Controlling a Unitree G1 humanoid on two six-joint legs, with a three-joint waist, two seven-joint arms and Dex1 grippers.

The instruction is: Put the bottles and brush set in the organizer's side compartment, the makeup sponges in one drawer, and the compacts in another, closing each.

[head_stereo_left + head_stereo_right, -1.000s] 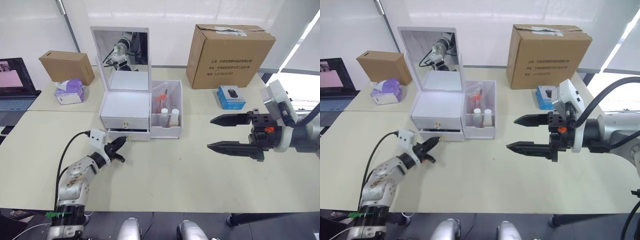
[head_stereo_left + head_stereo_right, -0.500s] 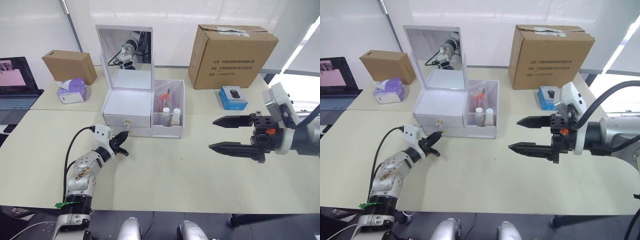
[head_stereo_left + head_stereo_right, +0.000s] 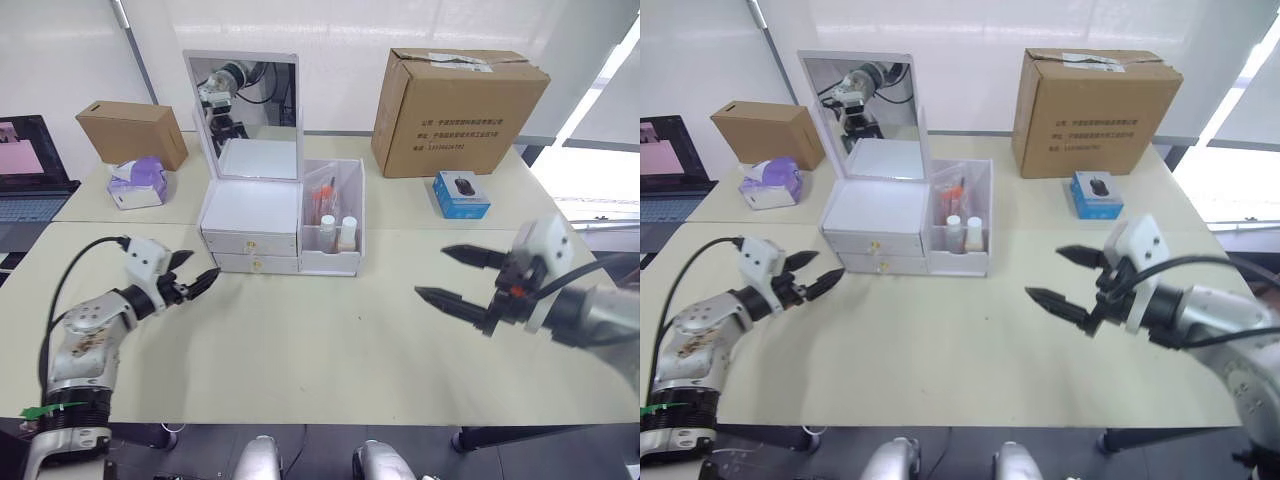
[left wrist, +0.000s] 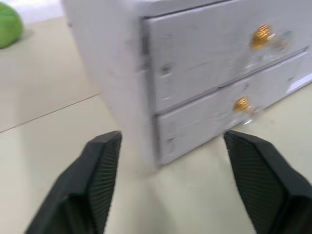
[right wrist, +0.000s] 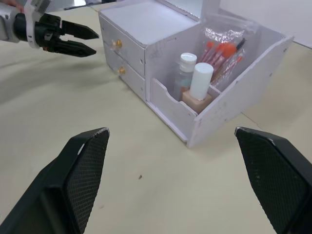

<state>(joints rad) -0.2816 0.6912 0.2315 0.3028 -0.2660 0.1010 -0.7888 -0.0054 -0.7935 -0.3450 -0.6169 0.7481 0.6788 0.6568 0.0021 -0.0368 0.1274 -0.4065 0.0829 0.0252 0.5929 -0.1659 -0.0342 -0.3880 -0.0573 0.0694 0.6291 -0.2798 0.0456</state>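
While the left gripper (image 3: 196, 271) is hovering at centre-left with ribbed fingers apart, the white plastic organizer (image 3: 250, 228) is sitting upper-centre, drawers shut, bottles (image 5: 195, 80) and brush set (image 5: 222, 54) in its bin; the right gripper (image 3: 453, 276) is gaping at right.

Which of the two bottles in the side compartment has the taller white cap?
The beige-based bottle nearer the compartment's outer wall; its cap is a tall cylinder, while the clear bottle beside the drawers has a short, wide cap.
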